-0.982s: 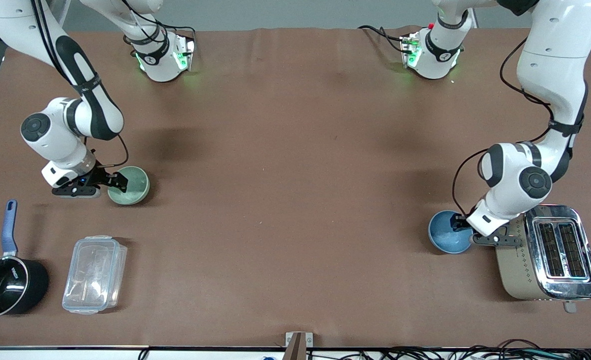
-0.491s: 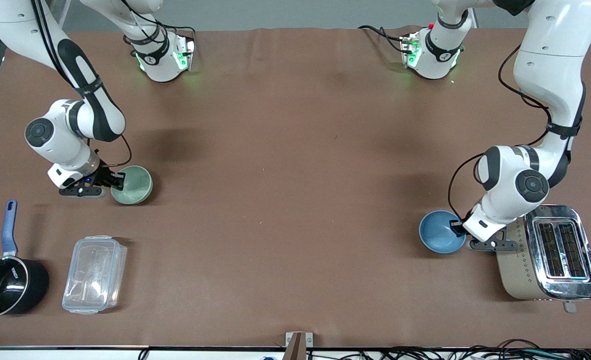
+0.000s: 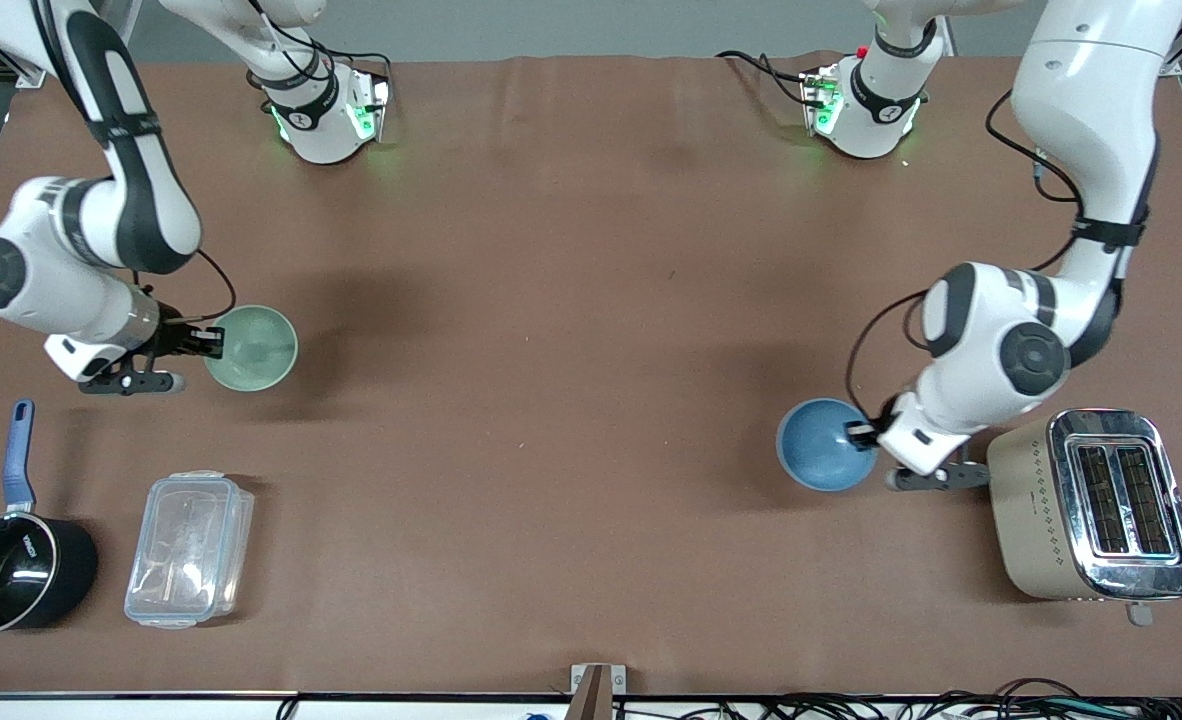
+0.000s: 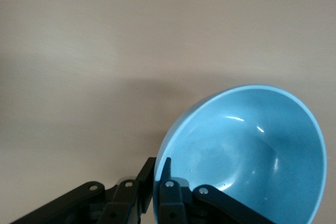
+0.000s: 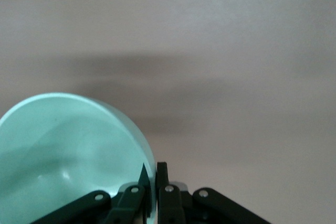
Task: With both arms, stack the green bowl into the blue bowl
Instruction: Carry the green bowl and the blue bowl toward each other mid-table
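Observation:
The pale green bowl (image 3: 252, 347) hangs above the table at the right arm's end, its rim pinched in my right gripper (image 3: 209, 342). In the right wrist view the green bowl (image 5: 68, 150) has its rim between the shut fingers of the right gripper (image 5: 154, 174). The sky-blue bowl (image 3: 824, 443) is lifted above the table beside the toaster, its rim pinched in my left gripper (image 3: 863, 434). In the left wrist view the blue bowl (image 4: 252, 145) is tilted, its rim between the shut fingers of the left gripper (image 4: 160, 169).
A steel toaster (image 3: 1096, 505) stands at the left arm's end, close to the left wrist. A clear plastic lidded box (image 3: 189, 548) and a black pot with a blue handle (image 3: 6, 555) sit near the front at the right arm's end. Brown table (image 3: 571, 350) lies between the bowls.
Both arms have lifted their bowls off the table. The blue bowl has moved away from the toaster toward the table's middle. The green bowl has risen and shifted slightly.

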Tool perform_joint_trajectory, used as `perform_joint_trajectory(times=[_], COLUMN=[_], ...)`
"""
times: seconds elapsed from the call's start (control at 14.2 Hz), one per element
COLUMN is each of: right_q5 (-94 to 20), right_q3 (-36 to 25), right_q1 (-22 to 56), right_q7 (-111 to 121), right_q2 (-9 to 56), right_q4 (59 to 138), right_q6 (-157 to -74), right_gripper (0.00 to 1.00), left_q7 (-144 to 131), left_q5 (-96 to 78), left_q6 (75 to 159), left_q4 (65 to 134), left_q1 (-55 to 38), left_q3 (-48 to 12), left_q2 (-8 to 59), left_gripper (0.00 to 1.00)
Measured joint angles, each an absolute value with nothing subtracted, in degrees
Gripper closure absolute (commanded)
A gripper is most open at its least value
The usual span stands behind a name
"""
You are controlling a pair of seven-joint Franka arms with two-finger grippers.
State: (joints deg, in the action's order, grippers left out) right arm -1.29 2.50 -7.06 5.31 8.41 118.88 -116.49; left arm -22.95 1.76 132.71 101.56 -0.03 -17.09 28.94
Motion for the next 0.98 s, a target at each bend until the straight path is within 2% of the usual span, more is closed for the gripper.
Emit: perform_joint_trajectory(times=[0.07,0.21,0.56,0.77,0.91,0.98], right_q5=[-2.6,-4.5,-5.8,-5.8,-5.9,-5.9], right_q3=[4.4,8.4,16.4,20.0,22.6,23.6], right_q1=[-7.0,-6.7,-5.2,-4.2,-3.8,-3.5], right_q7=[3.1,-2.2,-12.6,-19.3,-22.9,-24.6], right_q2=[8.0,8.0,9.4,9.6,9.7,10.0], right_q4=[115.5,112.8,112.8,112.7,112.7,112.6], right_q6=[-111.5,-107.7,-110.1,-111.4,-112.8,-113.6], right_gripper=[1.00,1.00,1.00,1.00,1.00,1.00], left_q7=[-28.1,-36.3,-50.7,-53.2,-53.2,-53.2], left_q5=[1.8,1.8,1.8,1.8,1.8,1.8], left_q6=[132.7,132.7,133.4,137.8,139.7,140.5], left_q4=[101.3,100.0,93.9,91.9,91.6,91.5], left_q1=[-1.3,-5.7,-19.9,-23.9,-24.5,-24.6], left_q3=[-19.1,-20.7,-20.5,-20.3,-20.2,-20.2], left_q2=[29.2,30.5,38.2,42.5,44.5,45.2], left_gripper=[1.00,1.00,1.00,0.99,0.91,0.68])
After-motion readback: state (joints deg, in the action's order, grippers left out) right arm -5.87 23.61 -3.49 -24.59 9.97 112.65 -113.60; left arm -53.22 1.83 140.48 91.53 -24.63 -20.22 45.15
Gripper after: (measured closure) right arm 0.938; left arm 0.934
